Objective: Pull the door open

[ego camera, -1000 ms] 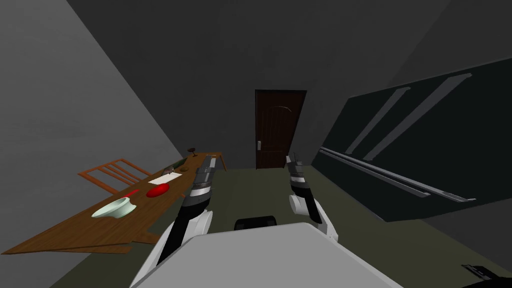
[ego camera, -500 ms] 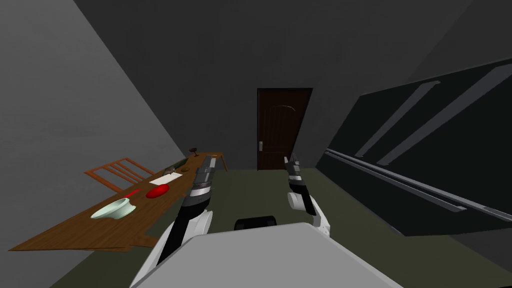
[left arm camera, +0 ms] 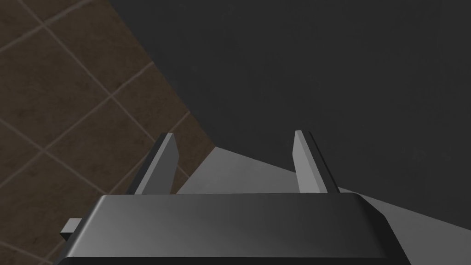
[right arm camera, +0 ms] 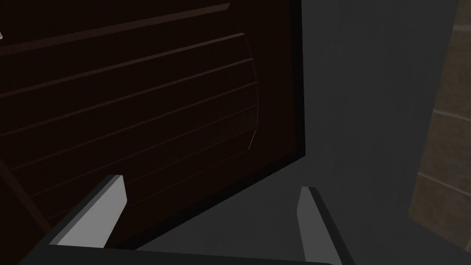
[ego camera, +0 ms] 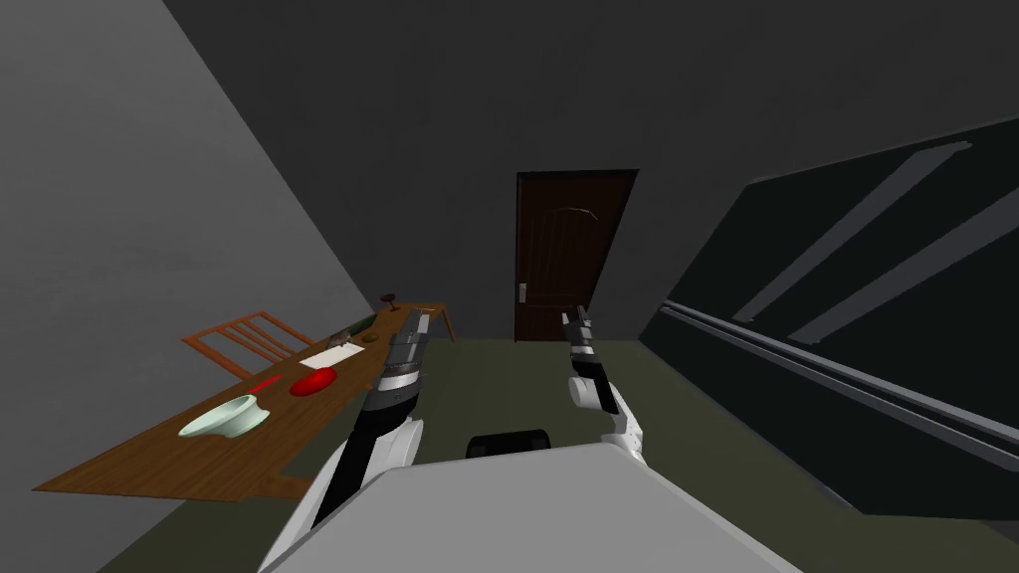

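Observation:
A dark brown panelled door [ego camera: 562,254] stands shut in the far wall, with a small pale handle plate [ego camera: 521,292] on its left edge. My right gripper [ego camera: 575,320] is raised toward it, still well short of it, fingers open and empty. In the right wrist view the door panel [right arm camera: 138,101] spreads beyond the open right gripper [right arm camera: 211,216]. My left gripper [ego camera: 416,316] is held up to the right of the table, open and empty, and the left wrist view has its fingers [left arm camera: 306,161] spread apart.
A long wooden table [ego camera: 249,428] runs along the left wall with a pale bowl [ego camera: 224,416], a red object [ego camera: 313,380] and a white sheet [ego camera: 333,353] on it. A wooden chair [ego camera: 244,338] stands behind it. A dark cabinet [ego camera: 876,328] lines the right side.
I have moved forward: the door looks slightly larger and the right cabinet has slid outward. My right arm has stretched further toward the door. The left arm has held its pose.

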